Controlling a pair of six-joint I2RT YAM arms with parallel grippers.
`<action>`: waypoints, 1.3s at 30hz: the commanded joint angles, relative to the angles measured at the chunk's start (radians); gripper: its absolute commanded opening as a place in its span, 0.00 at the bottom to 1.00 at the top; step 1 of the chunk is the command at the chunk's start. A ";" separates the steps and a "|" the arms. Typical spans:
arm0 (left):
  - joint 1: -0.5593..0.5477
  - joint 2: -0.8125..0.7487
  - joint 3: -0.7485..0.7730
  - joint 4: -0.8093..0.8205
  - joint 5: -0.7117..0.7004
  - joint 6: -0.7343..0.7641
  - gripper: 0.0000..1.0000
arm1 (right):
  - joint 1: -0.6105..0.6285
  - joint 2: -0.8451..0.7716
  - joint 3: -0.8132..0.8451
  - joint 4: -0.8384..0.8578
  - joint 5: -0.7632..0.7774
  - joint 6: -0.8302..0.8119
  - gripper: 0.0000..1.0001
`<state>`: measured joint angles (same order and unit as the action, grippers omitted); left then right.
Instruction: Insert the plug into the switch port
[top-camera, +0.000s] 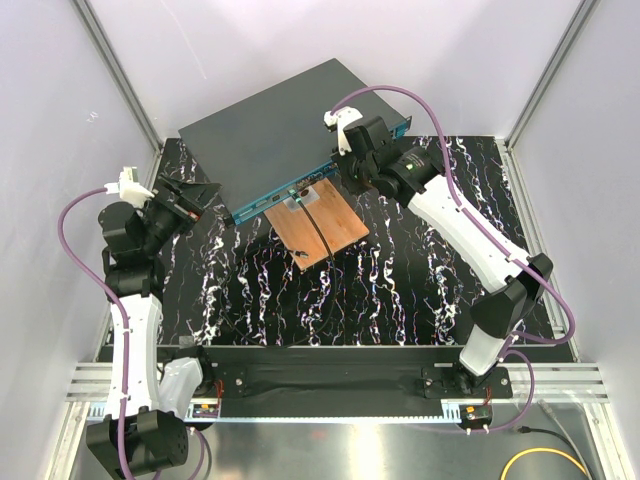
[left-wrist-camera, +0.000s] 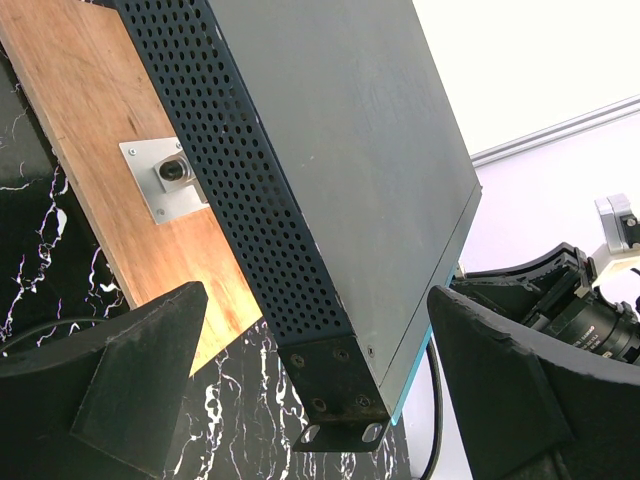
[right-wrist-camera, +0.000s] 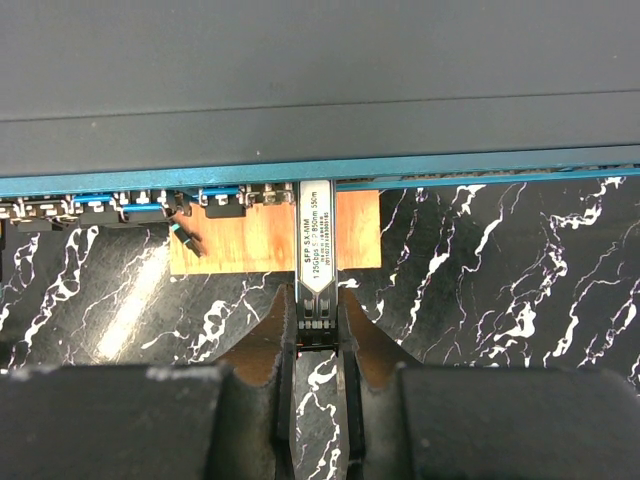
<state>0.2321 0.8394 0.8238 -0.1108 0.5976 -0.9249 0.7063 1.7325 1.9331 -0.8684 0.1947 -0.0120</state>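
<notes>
My worry: if I push with the plug (right-wrist-camera: 316, 235) slightly askew, it jams on the port edge, or the switch (right-wrist-camera: 300, 90) slides away far, since nothing braces it. The right claw (right-wrist-camera: 318, 325) pinches the plug's near end, with the plug's tip at the teal face. The left claw (top-camera: 197, 200) gapes wide by the switch's left corner, touching nothing.

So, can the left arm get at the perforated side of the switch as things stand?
Probably yes. The left gripper is open and faces the switch, its corner framed between the fingers, nothing in between. The right gripper, shut on the SFP plug, is at the front face instead.
</notes>
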 joint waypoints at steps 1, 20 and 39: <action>0.006 0.001 0.006 0.053 0.021 -0.005 0.99 | 0.012 -0.039 0.040 0.014 0.038 -0.013 0.00; 0.004 0.000 0.003 0.054 0.022 -0.005 0.99 | 0.021 -0.016 0.066 0.005 -0.029 -0.005 0.00; 0.006 -0.003 0.011 0.045 0.027 0.000 0.99 | 0.022 0.002 0.023 0.012 -0.003 -0.002 0.00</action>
<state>0.2321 0.8398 0.8238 -0.1112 0.5987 -0.9253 0.7101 1.7363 1.9568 -0.8822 0.1944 -0.0147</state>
